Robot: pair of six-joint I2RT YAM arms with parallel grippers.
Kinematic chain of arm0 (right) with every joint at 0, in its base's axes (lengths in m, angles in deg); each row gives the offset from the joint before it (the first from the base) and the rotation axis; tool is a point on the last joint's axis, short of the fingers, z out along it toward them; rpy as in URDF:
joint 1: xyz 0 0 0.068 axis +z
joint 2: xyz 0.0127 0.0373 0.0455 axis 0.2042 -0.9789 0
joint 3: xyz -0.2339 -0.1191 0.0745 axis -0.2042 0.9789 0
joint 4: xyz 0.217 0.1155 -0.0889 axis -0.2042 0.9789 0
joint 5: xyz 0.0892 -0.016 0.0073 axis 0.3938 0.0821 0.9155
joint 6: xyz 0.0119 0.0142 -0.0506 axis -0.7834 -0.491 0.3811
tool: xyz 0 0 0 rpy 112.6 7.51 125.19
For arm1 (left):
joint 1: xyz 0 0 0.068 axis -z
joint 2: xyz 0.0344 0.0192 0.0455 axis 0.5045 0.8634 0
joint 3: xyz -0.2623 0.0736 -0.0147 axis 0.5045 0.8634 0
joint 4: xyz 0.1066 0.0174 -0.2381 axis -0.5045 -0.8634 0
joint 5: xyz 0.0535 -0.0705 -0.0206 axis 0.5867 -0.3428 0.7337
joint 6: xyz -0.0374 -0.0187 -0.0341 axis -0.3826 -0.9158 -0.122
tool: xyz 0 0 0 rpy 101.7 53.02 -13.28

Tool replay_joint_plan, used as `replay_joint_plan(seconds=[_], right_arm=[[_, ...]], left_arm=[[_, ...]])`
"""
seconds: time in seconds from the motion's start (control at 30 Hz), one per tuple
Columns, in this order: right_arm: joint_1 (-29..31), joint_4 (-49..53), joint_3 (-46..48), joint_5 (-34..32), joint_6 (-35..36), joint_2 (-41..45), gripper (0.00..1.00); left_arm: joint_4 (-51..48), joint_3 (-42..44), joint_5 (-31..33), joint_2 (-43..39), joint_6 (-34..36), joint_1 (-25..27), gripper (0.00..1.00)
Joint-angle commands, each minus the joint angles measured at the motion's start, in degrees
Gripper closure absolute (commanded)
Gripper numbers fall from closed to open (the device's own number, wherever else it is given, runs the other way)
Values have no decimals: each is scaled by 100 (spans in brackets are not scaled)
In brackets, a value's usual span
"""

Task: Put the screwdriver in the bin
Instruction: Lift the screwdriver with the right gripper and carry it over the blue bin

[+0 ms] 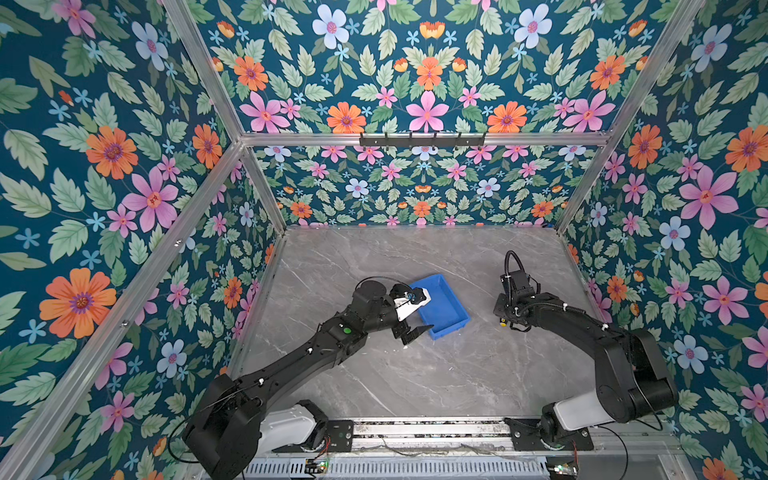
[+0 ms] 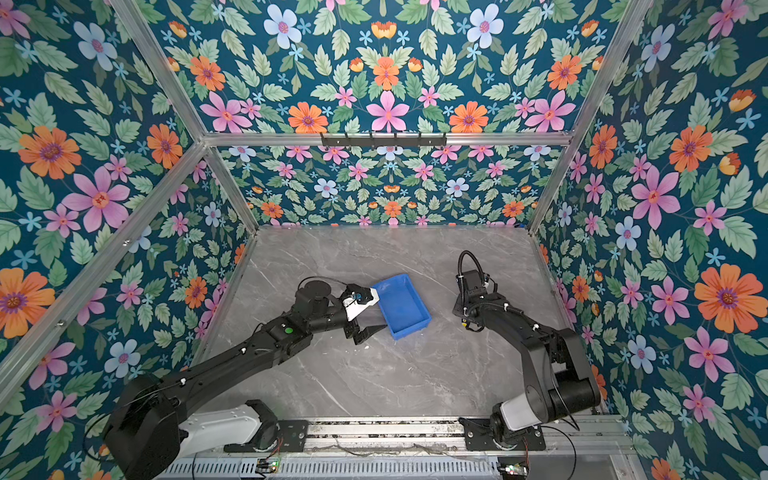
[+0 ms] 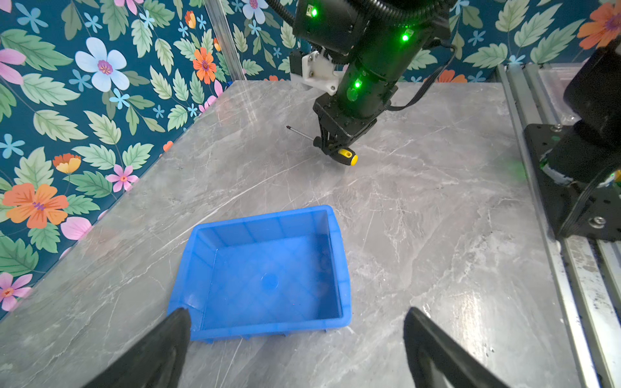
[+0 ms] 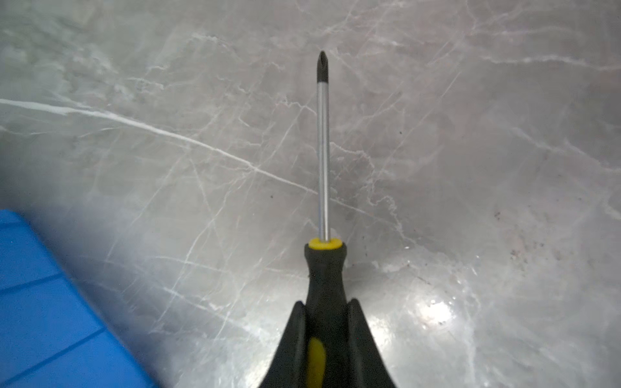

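The left gripper, jaws spread wide, hovers at the near left corner of the bin. Right of the bin and apart from it, the right gripper is clamped on the yellow-and-black handle of the screwdriver, low over the marble table.

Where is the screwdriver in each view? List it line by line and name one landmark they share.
Top view: screwdriver, only a yellow speck under the right arm's wrist, right of the bin.
Top view: the same speck, right of the bin.
Left wrist view: beyond the bin, in the right gripper.
Right wrist view: centre, handle gripped, tip pointing away.
Shared landmark: the blue bin.
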Motion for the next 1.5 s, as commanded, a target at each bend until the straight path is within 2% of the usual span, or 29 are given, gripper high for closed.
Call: replay_joint_plan(seconds=[0.0, 0.33, 0.7, 0.87, 1.07, 1.47], right_arm=[[75, -152, 2, 246, 399, 240, 98], [1218, 200, -664, 88, 1138, 390, 100], [2214, 166, -1857, 397, 1270, -799, 100], [2396, 94, -2151, 481, 1233, -1434, 100], [2410, -2, -2130, 467, 1161, -1904, 100], [2409, -165, -1990, 423, 1053, -2279, 100]], left_arm=[[45, 52, 2, -187, -147, 6, 0], [-269, 544, 544, -1095, -424, 4, 0], [-819, 860, 1287, -1749, -453, 4, 0], [-932, 949, 1529, -1836, -430, 4, 0], [-934, 925, 1528, -1714, -401, 4, 0], [-946, 933, 1519, -1679, -400, 8, 0]])
